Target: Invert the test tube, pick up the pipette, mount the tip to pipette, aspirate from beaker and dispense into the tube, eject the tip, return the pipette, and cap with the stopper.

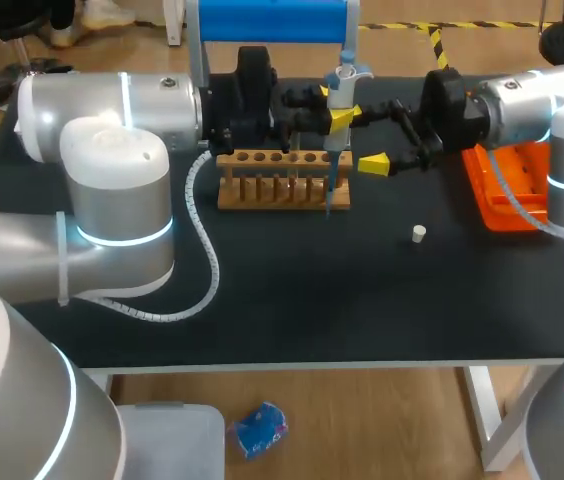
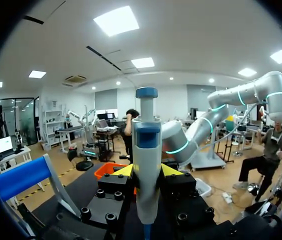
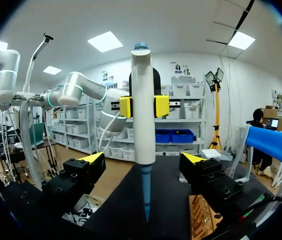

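Our black worktop [image 1: 292, 300] carries a pale wooden tube rack [image 1: 272, 185] near its far edge. Our left gripper [image 1: 340, 118] is clamped on the grey, blue-capped pipette [image 1: 343, 80], keeping it upright with its slim blue tip [image 1: 329, 190] over the rack's right end, probably for dispensing. Our right gripper [image 3: 143, 159] has its fingers spread wide either side of the pipette without touching it. The small white stopper [image 1: 418, 234] lies uncapped nearer the right edge, beside an orange plastic tray [image 1: 507, 195].

counting off now: one wooden rack [image 1: 274, 180]. one pipette [image 1: 342, 85] over the rack's right end, carrying one blue tip [image 3: 146, 195]. one white stopper [image 1: 419, 234] right of the rack, one orange tray [image 1: 507, 195] further right. one blue bar [image 1: 267, 20] behind the rack. two arms, so two grippers: left gripper [image 2: 147, 171], right gripper [image 3: 143, 158], four yellow fingertips [image 3: 193, 159] in all.
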